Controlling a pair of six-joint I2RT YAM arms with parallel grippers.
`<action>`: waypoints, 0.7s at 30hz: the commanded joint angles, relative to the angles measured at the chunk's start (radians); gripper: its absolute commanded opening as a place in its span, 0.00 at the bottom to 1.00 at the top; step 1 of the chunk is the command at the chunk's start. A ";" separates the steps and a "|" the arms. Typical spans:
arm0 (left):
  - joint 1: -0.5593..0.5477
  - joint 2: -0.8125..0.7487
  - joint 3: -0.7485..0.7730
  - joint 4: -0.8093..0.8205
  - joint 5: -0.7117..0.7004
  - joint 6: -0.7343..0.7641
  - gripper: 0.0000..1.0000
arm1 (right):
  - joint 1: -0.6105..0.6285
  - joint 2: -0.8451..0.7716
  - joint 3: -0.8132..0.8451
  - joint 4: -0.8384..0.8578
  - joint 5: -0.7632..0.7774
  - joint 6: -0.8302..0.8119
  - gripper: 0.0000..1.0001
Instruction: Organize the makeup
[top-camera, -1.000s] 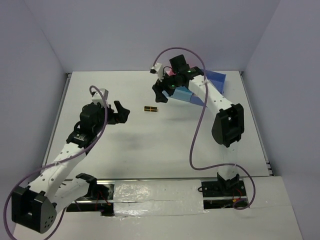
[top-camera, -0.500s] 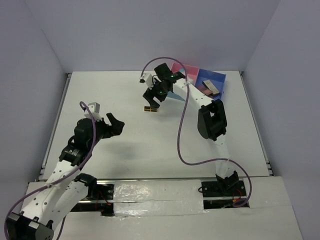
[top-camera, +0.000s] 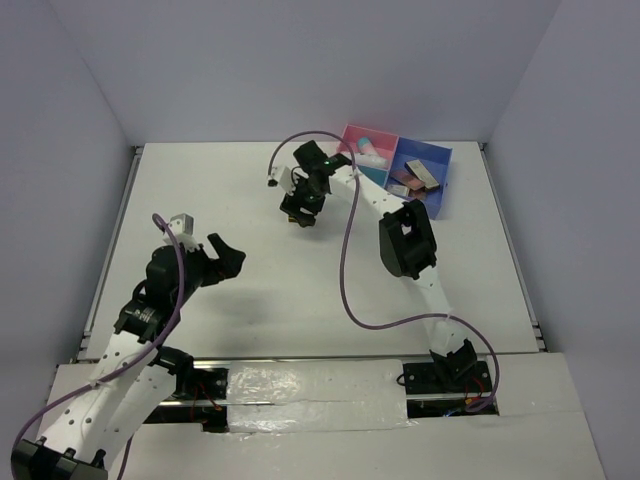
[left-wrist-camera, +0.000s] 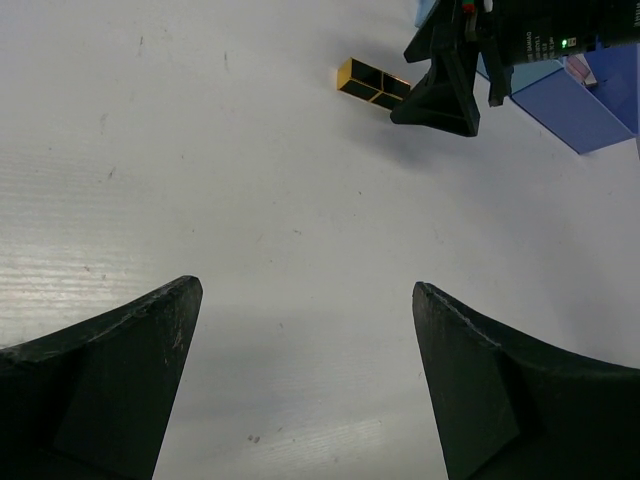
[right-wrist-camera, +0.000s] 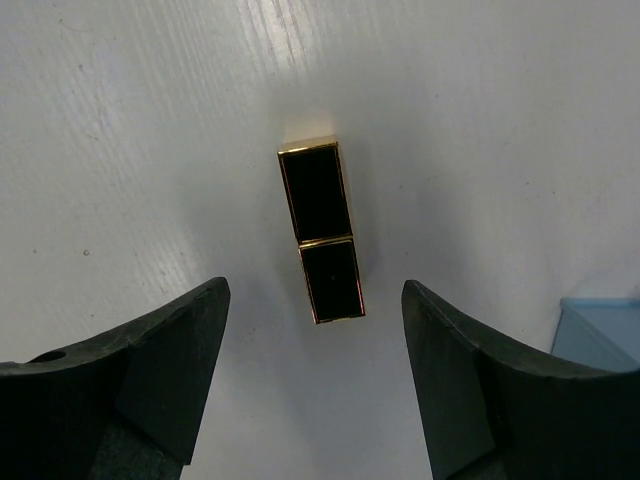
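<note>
1. Two black fingers of the left gripper (left-wrist-camera: 305, 288) stand wide apart over the white table (top-camera: 300, 310), holding nothing.
2. Farther out, the right gripper (top-camera: 300, 213), jaws spread, hangs over a black-and-gold rectangular lipstick (right-wrist-camera: 320, 232) that lies flat on the table between its fingers, touching neither.
3. Beyond, the pink-and-blue compartment box (top-camera: 444, 166) holds a white tube (top-camera: 366, 148) and flat palettes (top-camera: 420, 175).

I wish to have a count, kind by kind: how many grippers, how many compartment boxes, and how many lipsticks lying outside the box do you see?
Grippers: 2, the left gripper and the right gripper
Compartment box: 1
Lipstick on the bare table: 1
Total: 4
The items inside the box are too small to count.
</note>
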 joint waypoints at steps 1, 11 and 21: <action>0.005 -0.011 -0.009 0.018 -0.009 -0.022 0.99 | 0.010 0.027 0.042 -0.019 0.018 -0.031 0.76; 0.005 0.031 -0.005 0.043 0.004 -0.017 0.99 | 0.022 0.070 0.047 -0.018 0.060 -0.048 0.51; 0.005 0.061 -0.019 0.089 0.019 -0.024 0.99 | 0.022 -0.044 -0.071 0.021 0.006 -0.073 0.20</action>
